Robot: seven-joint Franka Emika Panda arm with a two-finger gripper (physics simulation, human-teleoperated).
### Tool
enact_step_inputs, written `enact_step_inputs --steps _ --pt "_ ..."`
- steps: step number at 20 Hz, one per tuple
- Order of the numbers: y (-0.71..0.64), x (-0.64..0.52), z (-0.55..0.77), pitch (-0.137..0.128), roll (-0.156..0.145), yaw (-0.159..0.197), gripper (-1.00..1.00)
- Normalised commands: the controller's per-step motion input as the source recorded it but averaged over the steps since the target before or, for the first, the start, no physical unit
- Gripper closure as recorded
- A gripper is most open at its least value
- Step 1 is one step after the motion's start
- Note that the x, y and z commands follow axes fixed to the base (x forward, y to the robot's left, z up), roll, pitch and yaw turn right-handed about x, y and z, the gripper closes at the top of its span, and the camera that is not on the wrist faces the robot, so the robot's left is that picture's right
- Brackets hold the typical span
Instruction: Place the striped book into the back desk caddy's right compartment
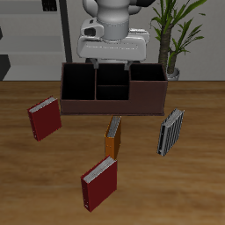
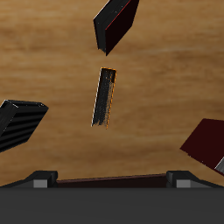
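The striped book (image 1: pixel 170 132) stands tilted on the table in front of one end of the back desk caddy (image 1: pixel 112 107); the wrist view shows the striped book (image 2: pixel 19 123) too. The right compartment (image 1: pixel 148 74) is the caddy's end section nearest that book. My gripper (image 1: pixel 112 63) hangs open above the caddy's middle, well behind the book and holding nothing. In the wrist view my gripper (image 2: pixel 109 180) has its fingers (image 2: pixel 39 179) spread wide apart.
An orange book (image 1: pixel 112 136) (image 2: pixel 105 96) stands in front of the caddy's middle. One red book (image 1: pixel 44 120) (image 2: pixel 206 144) lies off the caddy's other end. Another red book (image 1: pixel 99 182) (image 2: pixel 116 22) stands near the table's front edge. A potted plant (image 1: pixel 176 35) is behind the caddy.
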Motion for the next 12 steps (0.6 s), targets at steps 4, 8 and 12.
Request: enact_step_inputs --steps 4,8,12 --pt "0.48 0.04 -0.16 0.015 0.015 -0.037 -1.0" --pt "0.58 -0.04 -0.11 0.003 0.025 -0.046 -1.0" --pt "0.89 0.02 -0.15 -0.022 0.06 -0.001 -1.0"
